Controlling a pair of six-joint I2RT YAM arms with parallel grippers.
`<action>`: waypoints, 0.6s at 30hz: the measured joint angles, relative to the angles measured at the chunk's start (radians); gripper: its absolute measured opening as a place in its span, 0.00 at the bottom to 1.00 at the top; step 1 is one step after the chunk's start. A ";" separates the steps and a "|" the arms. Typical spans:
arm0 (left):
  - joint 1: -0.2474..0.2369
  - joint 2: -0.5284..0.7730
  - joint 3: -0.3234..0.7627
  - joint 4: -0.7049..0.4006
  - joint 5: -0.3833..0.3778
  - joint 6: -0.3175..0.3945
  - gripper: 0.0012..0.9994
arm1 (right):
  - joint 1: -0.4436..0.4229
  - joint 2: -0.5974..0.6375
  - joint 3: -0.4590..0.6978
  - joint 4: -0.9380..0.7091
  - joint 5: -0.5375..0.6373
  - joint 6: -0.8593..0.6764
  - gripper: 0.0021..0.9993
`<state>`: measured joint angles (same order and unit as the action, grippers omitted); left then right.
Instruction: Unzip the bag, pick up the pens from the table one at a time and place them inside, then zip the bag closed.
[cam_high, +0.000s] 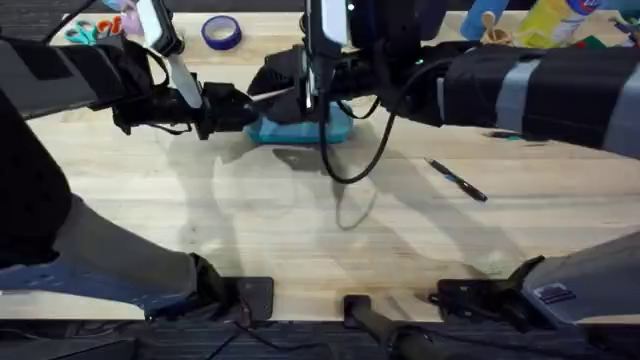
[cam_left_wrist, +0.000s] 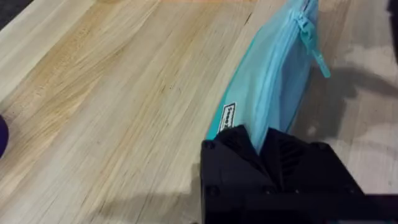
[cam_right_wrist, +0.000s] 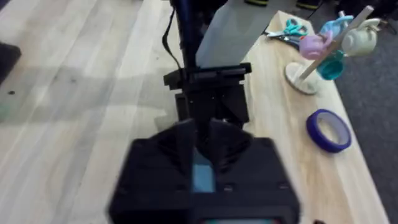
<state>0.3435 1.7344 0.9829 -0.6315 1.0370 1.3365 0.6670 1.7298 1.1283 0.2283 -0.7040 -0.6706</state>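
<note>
The turquoise bag (cam_high: 300, 128) lies on the table (cam_high: 300, 230) in the upper middle of the overhead frame, its zipper apparently closed, the pull tab (cam_left_wrist: 317, 56) at one end. The left gripper (cam_left_wrist: 261, 144) is pinched on the bag's end by the label, while the right gripper (cam_right_wrist: 202, 140) sits slightly open high over the bag, seemingly at the zipper, though I cannot tell what it holds. To unzip cleanly, I judge the left should anchor firmly while the right draws the pull straight along the teeth; one pen (cam_high: 458, 180) waits at right of centre.

blue tape roll (cam_high: 221, 32), teal-handled scissors (cam_right_wrist: 287, 28), pink-and-teal items on a white stand (cam_right_wrist: 302, 78)
</note>
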 joint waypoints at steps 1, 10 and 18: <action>0.000 0.000 0.000 0.000 0.000 0.000 0.04 | 0.000 -0.001 0.003 -0.018 0.002 0.004 0.28; 0.000 0.000 0.000 0.000 0.000 0.000 0.04 | 0.000 -0.154 0.005 -0.262 0.141 0.007 0.99; 0.000 0.000 0.000 0.000 0.000 0.000 0.04 | -0.001 -0.349 0.011 -0.560 0.337 0.010 1.00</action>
<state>0.3435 1.7344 0.9829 -0.6315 1.0370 1.3365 0.6662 1.3807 1.1393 -0.3314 -0.3666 -0.6609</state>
